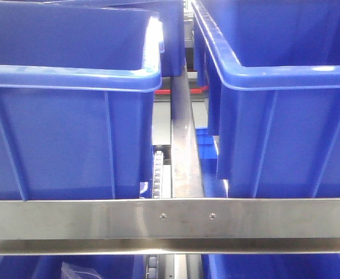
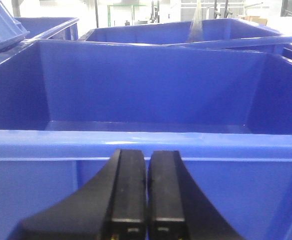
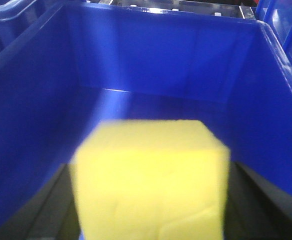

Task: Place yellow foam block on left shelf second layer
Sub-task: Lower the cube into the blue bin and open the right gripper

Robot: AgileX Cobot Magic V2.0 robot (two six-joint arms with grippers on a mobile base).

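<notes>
Glossy blue plastic bins (image 1: 71,116), brushed-metal rail (image 1: 170,218)

The left tool (image 2: 146,200) has two matte black, squared, ridged fingers.

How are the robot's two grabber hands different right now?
The right gripper is clamped on the yellow foam block; the left gripper holds nothing, its black fingers pressed together. The right gripper's fingers are mostly hidden beside the block, while the left gripper's show plainly. The right gripper hangs inside a blue bin; the left gripper sits outside another blue bin, just before its rim. Both point toward blue bins.
</notes>
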